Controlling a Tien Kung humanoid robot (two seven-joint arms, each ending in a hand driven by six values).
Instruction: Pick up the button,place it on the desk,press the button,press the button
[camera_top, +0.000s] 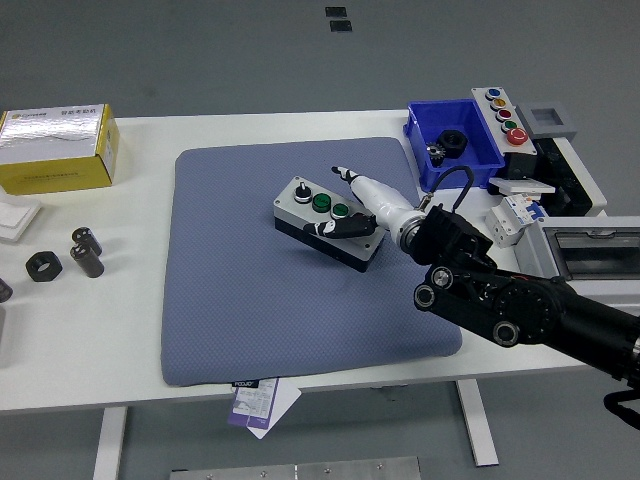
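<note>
Box (328, 222) lies on the mat (230, 300) at centre, so pressing is in hand; right hand (355, 205), from 4 o'clock, rests fingers loosely on it, gripping nothing. Next: push down on a green button (322, 203)

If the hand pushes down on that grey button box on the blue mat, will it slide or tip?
The button box is long, low and flat-bottomed, so tipping looks unlikely. It sits on the textured blue mat, which probably grips it and limits sliding. The right hand is over its right end, so an off-centre press there might rock that end slightly into the soft mat.
</note>
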